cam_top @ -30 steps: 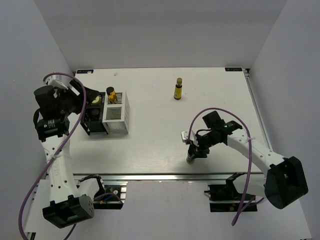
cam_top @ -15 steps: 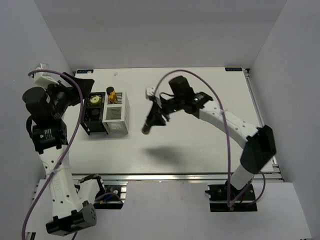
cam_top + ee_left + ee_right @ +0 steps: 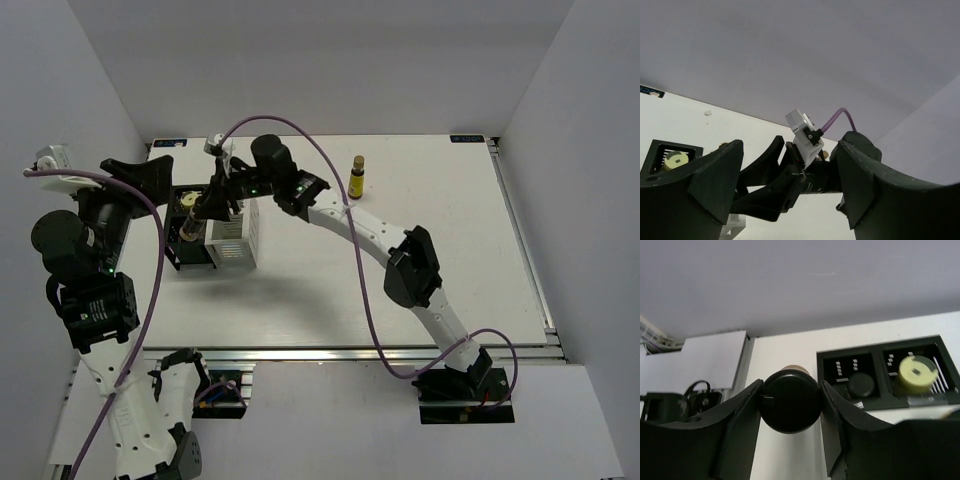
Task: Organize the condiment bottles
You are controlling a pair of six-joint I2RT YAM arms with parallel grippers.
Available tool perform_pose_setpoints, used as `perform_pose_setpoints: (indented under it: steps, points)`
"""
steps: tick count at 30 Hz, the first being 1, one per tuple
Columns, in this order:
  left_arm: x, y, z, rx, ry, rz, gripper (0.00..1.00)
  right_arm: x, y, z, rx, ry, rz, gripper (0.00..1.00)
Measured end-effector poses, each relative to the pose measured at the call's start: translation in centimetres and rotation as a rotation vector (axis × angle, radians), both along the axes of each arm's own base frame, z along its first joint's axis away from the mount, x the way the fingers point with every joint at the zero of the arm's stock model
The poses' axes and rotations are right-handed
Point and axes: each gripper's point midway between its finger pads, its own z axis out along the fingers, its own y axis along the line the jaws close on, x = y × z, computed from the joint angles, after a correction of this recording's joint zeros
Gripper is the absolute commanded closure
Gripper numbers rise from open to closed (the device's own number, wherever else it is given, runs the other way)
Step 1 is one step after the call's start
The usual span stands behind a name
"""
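My right gripper (image 3: 207, 203) is shut on a dark condiment bottle (image 3: 190, 226), which hangs tilted over the black stand (image 3: 172, 252) at the left. The right wrist view looks down on its black cap (image 3: 790, 401), pinched between both fingers (image 3: 742, 415). Below it, the stand (image 3: 880, 352) holds a black-capped bottle (image 3: 861, 385) and a yellow-capped one (image 3: 913, 374). Another bottle with a tan cap (image 3: 356, 178) stands alone at the back. My left gripper (image 3: 150, 172) is open, raised left of the stand, with nothing between its fingers (image 3: 715, 175).
A white slatted box (image 3: 232, 240) stands against the stand's right side. My right arm (image 3: 350, 225) stretches across the table's middle from its base at the near right. The grey side walls rise close on both sides.
My right arm picked the dark bottle up from the table's near edge and carried it left, to above the stand. My left arm has pulled back, risen and opened a little wider.
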Motion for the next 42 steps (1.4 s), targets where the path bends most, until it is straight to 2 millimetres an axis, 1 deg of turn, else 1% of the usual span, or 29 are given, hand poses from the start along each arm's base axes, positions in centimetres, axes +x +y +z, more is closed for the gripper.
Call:
perform_pose_setpoints:
  steps: [4,7,10,13,19,23,26,32,42]
  points:
    - [-0.5,0.4,0.0,0.0,-0.01,0.034,0.13,-0.7,2.5,0.2,0.063,0.008,-0.02,1.0]
    - [-0.5,0.5,-0.1,-0.001,-0.008,0.042,0.13,-1.1,4.0,0.0,0.098,0.004,-0.036,1.0]
    - [-0.2,0.6,-0.6,-0.002,0.012,0.043,0.13,-1.2,5.0,-0.8,0.109,0.01,-0.055,1.0]
    - [0.2,0.8,-1.2,-0.002,0.036,0.044,0.12,-0.5,5.6,-1.7,0.116,0.006,-0.091,1.0]
    - [0.7,0.9,-2.1,-0.007,0.075,0.039,0.12,1.5,6.3,-4.0,0.107,-0.013,-0.169,1.0]
    - [0.6,0.7,-2.3,-0.007,0.083,0.029,0.12,2.3,6.4,-5.2,0.095,-0.033,-0.199,1.0]
    - [0.5,0.6,-2.3,-0.004,0.084,0.026,0.12,2.6,6.5,-5.7,0.086,-0.051,-0.206,1.0]
    - [0.2,0.5,-2.4,-0.004,0.085,0.024,0.12,2.9,6.4,-5.9,0.081,-0.106,-0.209,1.0]
    - [-0.5,0.3,-2.3,0.001,0.082,0.025,0.12,3.1,6.3,-7.7,0.045,-0.157,-0.207,1.0]
